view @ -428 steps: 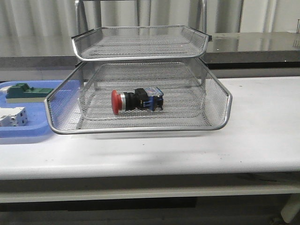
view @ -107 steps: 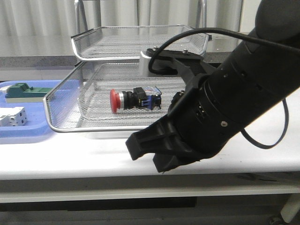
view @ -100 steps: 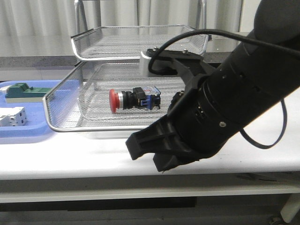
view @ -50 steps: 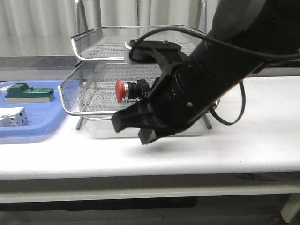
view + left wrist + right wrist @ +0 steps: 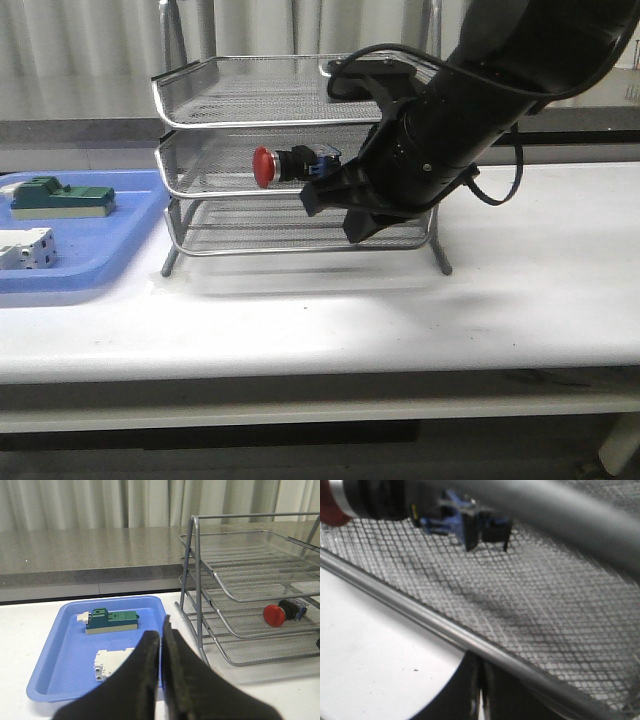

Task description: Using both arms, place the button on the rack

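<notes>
- From the front camera I see the rack standing on the white desk, three wire-mesh trays stacked with their front rims nearly in line.
- The button lies on its side in the middle tray, red head pointing to 9 o'clock, black body and blue rear block trailing toward 3 o'clock.
- My right arm reaches in from the 2 o'clock corner of the front view and crosses the right half of the rack; its bulk covers that part of the middle and bottom trays.
- The right claw sits against the front of the middle tray. In its wrist camera the two fingers look pressed together, only a thin slit between them, right under the chrome rim, pinching nothing.
- That same wrist camera shows the button's blue block on top of the mesh, resting on the tray floor just past the rim.
- My left claw shows in its own camera with fingers pressed together and nothing between them, hanging above the desk's near edge, well apart from the rack.
- Beyond it I see the blue tray on the desk, just beside the rack's legs.
- A green block lies toward the blue tray's far side, and a white terminal part lies nearer to me.
- In the front view the blue tray sits at 9 o'clock from the rack.
</notes>
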Available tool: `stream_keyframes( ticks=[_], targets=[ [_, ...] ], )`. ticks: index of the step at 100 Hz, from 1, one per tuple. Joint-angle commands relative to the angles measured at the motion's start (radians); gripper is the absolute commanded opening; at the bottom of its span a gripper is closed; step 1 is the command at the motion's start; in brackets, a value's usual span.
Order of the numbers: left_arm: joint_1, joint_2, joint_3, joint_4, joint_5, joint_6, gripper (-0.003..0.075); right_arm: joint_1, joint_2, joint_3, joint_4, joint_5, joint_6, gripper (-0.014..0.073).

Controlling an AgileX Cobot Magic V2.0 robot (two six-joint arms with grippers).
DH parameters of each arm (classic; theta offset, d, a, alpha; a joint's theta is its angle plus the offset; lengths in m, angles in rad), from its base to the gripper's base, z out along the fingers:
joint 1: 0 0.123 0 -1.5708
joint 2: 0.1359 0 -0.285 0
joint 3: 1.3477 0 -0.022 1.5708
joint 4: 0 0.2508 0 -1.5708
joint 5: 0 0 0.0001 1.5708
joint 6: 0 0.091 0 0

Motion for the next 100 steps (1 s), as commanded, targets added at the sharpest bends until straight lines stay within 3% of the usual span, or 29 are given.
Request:
stream_keyframes(
  ticks=[1,69,100],
  targets=[
    [0.001,0.008,-0.028,-0.012,-0.085,-0.008,0.0004,-0.014,-0.049,-0.051,-0.011,-0.053,0.002,-0.0057],
    [0.001,0.008,-0.028,-0.012,-0.085,-0.008,0.0004,-0.026,-0.167,-0.060,-0.011,0.217,0.024,-0.0057],
    [0.001,0.008,-0.028,-0.012,-0.085,-0.008,0.0004,-0.157,-0.375,0.045,-0.014,0.245,0.024,-0.0057]
  ],
)
